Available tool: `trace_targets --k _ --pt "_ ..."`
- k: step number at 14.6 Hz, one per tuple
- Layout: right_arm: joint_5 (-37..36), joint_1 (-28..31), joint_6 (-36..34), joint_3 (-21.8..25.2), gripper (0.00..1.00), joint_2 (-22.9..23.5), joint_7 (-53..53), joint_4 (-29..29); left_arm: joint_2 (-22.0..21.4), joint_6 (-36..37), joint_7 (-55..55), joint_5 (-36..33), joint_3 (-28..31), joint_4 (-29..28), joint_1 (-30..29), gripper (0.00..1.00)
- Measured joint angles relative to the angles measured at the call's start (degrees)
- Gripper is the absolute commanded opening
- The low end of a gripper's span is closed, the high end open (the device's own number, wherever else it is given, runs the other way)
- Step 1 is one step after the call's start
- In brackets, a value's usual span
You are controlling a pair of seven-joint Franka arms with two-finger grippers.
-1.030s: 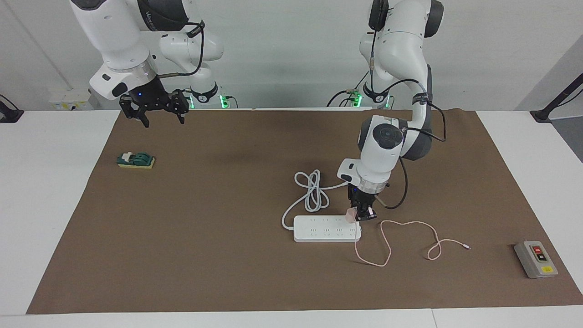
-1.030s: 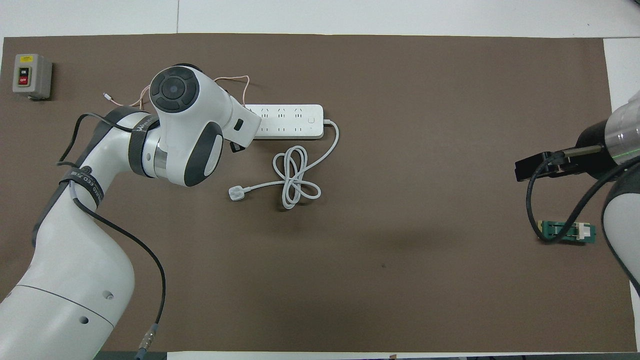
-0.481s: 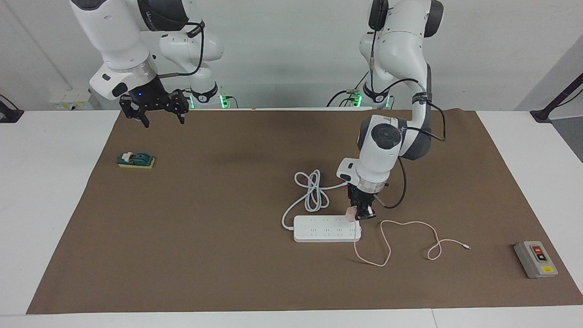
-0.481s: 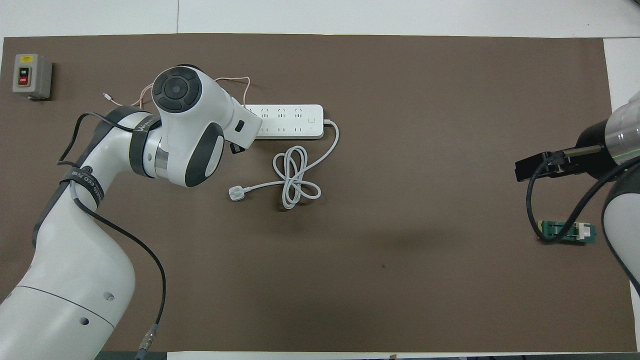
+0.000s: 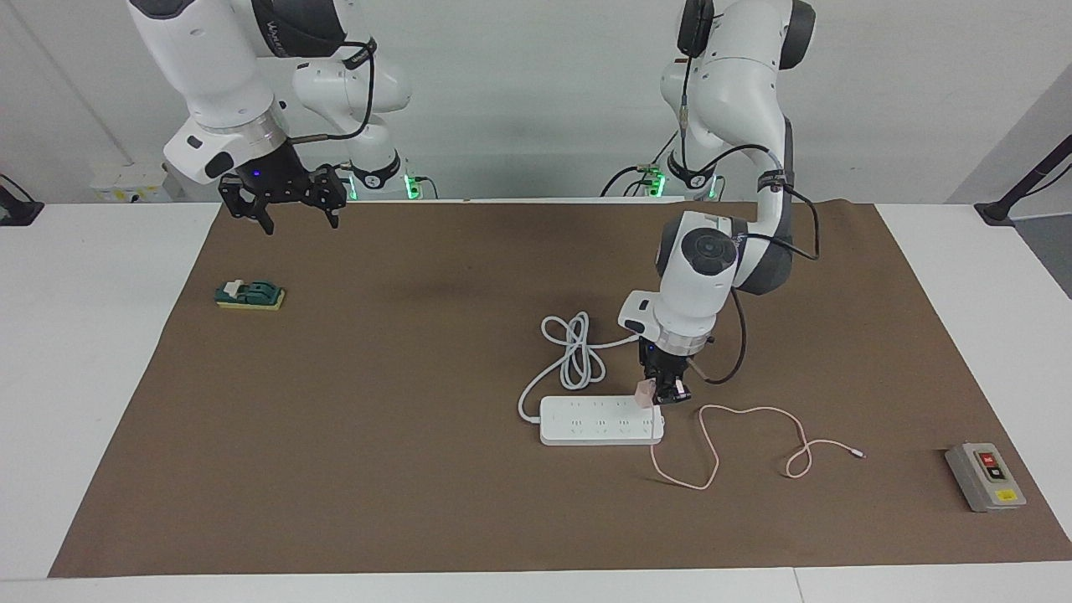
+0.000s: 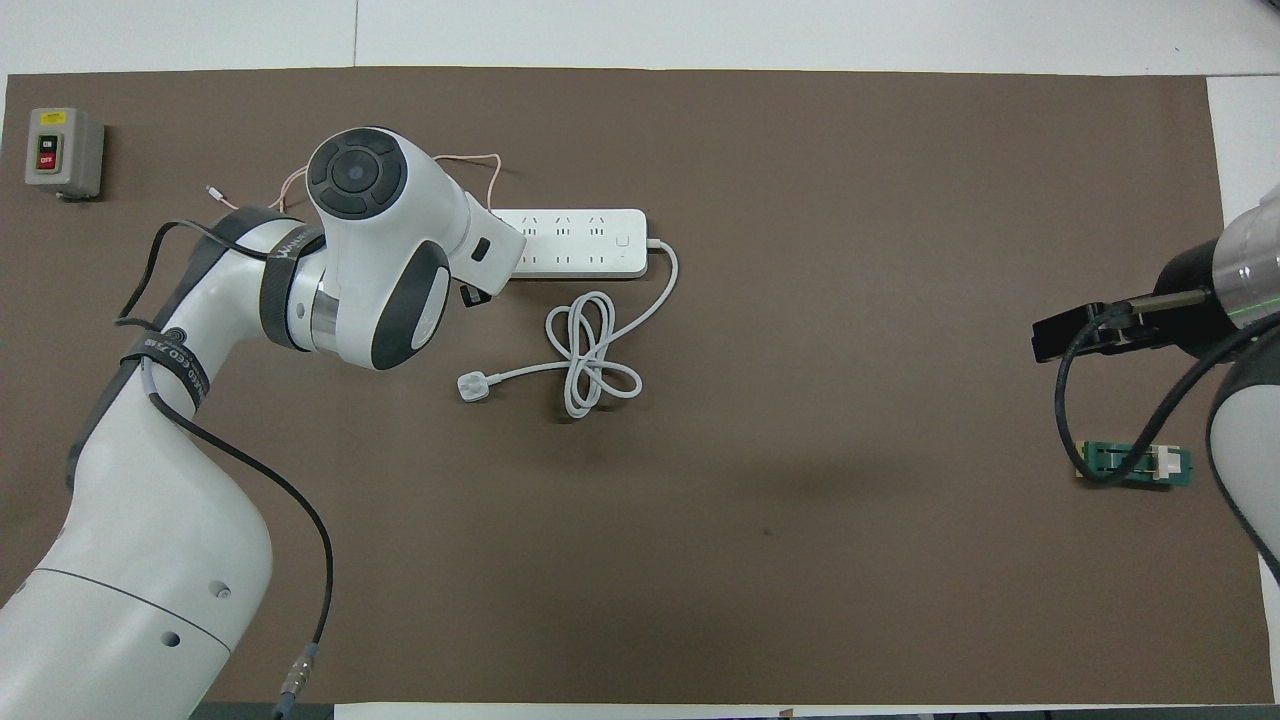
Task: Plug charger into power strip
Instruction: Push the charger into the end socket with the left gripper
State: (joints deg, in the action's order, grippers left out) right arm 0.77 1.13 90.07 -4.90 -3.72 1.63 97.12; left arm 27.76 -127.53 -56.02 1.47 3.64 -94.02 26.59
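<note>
Broadly, the white table (image 5: 84, 352) carries a large brown mat (image 5: 377, 435) that covers nearly all of its top, and everything sits on that mat.

Next in size, the left arm reaches out from its base over the mat, its wrist pointing down at the power strip. The right arm waits near the robots' edge, at its own end of the table; the right gripper (image 5: 285, 201) hangs in the air over the mat's edge with its black fingers (image 5: 266, 219) spread wide and holding nothing.

The long flat white power strip (image 5: 599, 421) lies about midway across the table's depth, somewhat toward the left arm's end. Its thick white cord (image 5: 574, 352) loops in a loose coil on the side nearer to the robots and ends in a white plug (image 6: 472, 387).

The left gripper (image 5: 662, 390) stands over the end of the strip that faces the left arm's end, its fingers closed on the small pale pink cube-shaped charger (image 5: 643, 394). The charger sits right at the strip's top face; I cannot tell whether it is fully seated. Its thin pink cable (image 5: 754, 412) trails in curves toward the left arm's end.

A grey box with red and black buttons (image 5: 985, 476) rests near the table corner at the left arm's end, away from the robots. A small green block on a yellow base (image 5: 249, 295) lies near the right arm's end.
</note>
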Motion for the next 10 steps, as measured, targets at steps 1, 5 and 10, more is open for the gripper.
trace_targets --k 1,5,10 --pt "0.00 0.02 0.00 0.04 1.00 0.00 0.00 0.00 0.53 1.54 0.00 0.01 -0.03 1.15 -0.01 0.00" --pt "0.00 0.02 0.00 0.09 1.00 0.00 0.00 0.00 1.26 4.61 0.00 1.56 -0.41 2.98 -0.01 0.00" --pt "0.00 0.02 0.00 0.09 1.00 0.00 0.00 0.00 2.44 4.55 0.00 2.21 -0.43 4.76 -0.23 0.00"
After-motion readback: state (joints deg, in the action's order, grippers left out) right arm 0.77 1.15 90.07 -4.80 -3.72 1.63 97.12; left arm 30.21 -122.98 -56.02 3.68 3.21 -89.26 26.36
